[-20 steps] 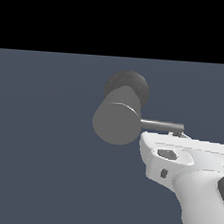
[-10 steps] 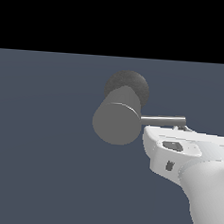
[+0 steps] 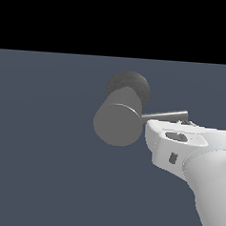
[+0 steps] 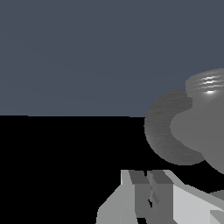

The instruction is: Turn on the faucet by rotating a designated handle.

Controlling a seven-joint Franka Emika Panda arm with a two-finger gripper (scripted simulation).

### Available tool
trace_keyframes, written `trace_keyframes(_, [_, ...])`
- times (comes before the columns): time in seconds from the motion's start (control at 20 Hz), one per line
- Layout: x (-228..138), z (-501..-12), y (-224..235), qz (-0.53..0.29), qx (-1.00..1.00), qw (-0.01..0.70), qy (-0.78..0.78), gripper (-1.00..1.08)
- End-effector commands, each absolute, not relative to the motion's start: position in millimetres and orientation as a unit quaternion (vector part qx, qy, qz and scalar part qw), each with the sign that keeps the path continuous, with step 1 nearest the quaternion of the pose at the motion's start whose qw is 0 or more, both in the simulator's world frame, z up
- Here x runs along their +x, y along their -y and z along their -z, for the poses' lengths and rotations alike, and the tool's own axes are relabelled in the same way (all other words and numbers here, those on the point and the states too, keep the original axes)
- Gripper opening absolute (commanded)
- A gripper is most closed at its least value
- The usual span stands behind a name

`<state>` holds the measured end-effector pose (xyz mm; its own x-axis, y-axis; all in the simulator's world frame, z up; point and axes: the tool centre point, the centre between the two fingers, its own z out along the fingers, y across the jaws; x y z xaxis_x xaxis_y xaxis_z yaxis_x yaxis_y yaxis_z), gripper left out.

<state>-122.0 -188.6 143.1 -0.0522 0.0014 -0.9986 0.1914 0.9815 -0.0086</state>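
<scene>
Rotation step: gripper pressed just under handle; jaw state can't tell. Next: push it round the faucet.

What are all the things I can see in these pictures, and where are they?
faucet: one, grey metal, a thick cylinder with a round flat face, near the middle of the exterior view.
base: one, darker grey, round, behind the cylinder.
handle: one, thin grey rod, sticking out of the cylinder toward the exterior view's right, its far end just above the robot's hand.
floor: one, flat dark blue-grey, under everything, with plain black beyond it.
robot arm: one, white, coming in from the exterior view's lower right.
gripper: one, grey fingers close together in the wrist view, right beside the faucet; contact with the handle cannot be told.
</scene>
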Motion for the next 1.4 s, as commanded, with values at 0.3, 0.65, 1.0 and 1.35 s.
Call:
trace_keyframes(0.3, [-116.0,-186.8,167.5,0.062,0.056,0.702,-0.708,-1.0])
trace_keyframes(0.65, [-119.7,-180.2,173.8,0.067,0.065,0.688,-0.72,-1.0])
trace_keyframes(1.0, [-115.8,-202.7,157.1,0.065,0.062,0.693,-0.716,-1.0])
trace_keyframes(1.35, [-112.3,-224.7,140.9,0.063,0.059,0.698,-0.711,-1.0])
